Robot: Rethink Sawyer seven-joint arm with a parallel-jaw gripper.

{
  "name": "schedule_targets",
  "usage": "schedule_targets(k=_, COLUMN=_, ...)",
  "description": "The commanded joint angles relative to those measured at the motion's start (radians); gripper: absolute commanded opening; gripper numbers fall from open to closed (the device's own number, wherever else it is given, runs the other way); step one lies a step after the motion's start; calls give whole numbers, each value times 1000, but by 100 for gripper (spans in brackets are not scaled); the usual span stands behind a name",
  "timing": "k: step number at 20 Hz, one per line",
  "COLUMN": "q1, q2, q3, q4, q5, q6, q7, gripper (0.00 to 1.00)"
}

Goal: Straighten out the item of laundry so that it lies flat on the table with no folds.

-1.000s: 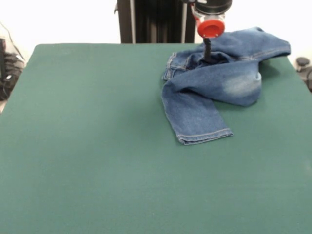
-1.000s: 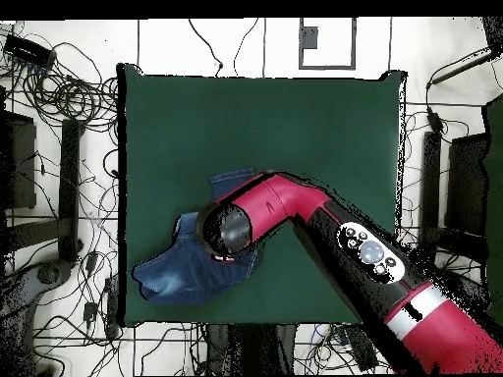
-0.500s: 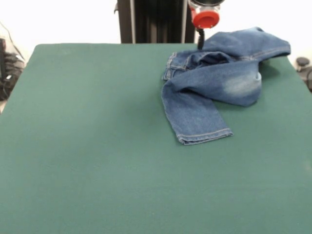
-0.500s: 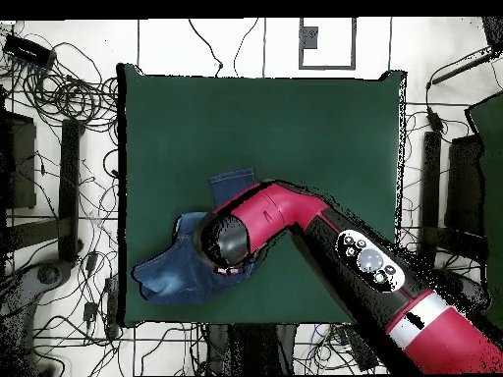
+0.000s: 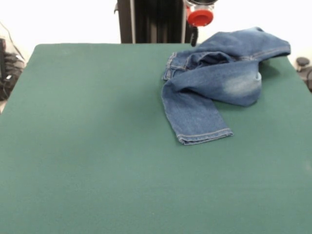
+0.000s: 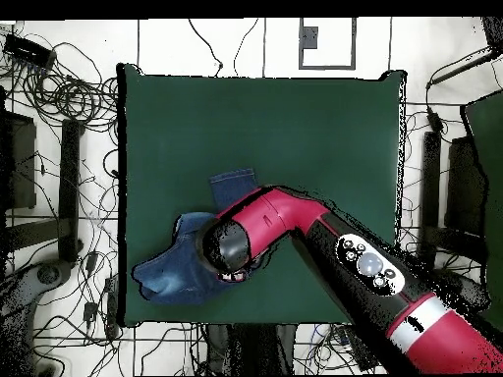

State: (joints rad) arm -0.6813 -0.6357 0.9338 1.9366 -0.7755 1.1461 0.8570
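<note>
In the front view the gripper (image 5: 197, 19) is cut off by the top edge — only its red collar and a dark stub below it show, so its fingers cannot be made out. In the overhead view the red arm (image 6: 295, 221) covers the right part of the jeans (image 6: 172, 270) at lower left, and the gripper's fingers are mostly hidden beneath it — the arm itself runs off the lower right corner.

bright even light, blown-out white backdrop behind the table (image 5: 97, 146), soft faint shadows beside the jeans (image 5: 219, 83)
</note>
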Motion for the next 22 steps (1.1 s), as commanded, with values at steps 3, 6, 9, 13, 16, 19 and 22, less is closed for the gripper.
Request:
schedule_targets(k=3, q1=-9, q2=87, q3=-58, q4=32, q5=-118, q6=-11, q7=-201, gripper=100)
schedule_targets(k=6, q1=-25, q2=124, q3=-71, q4=12, q5=-175, q6=-44, q7=-232, gripper=100)
schedule_targets(k=9, q1=-14, q2=165, q3=-86, q4=-1, q5=-233, q6=-84, q7=-211, gripper=100)
schedule_targets(k=13, q1=-3, q2=220, q3=-87, q4=-17, q5=-313, q6=-150, q7=-197, gripper=100)
schedule_targets(k=16, q1=12, q2=258, q3=-108, q4=-30, q5=-368, q6=-189, q7=-163, gripper=100)
schedule_targets(k=19, q1=43, q2=270, q3=-120, q4=-29, q5=-399, q6=-215, q7=-99, gripper=100)
schedule_targets(k=22, q1=55, q2=277, q3=-124, q4=-29, q5=-407, q6=-251, q7=-59, gripper=100)
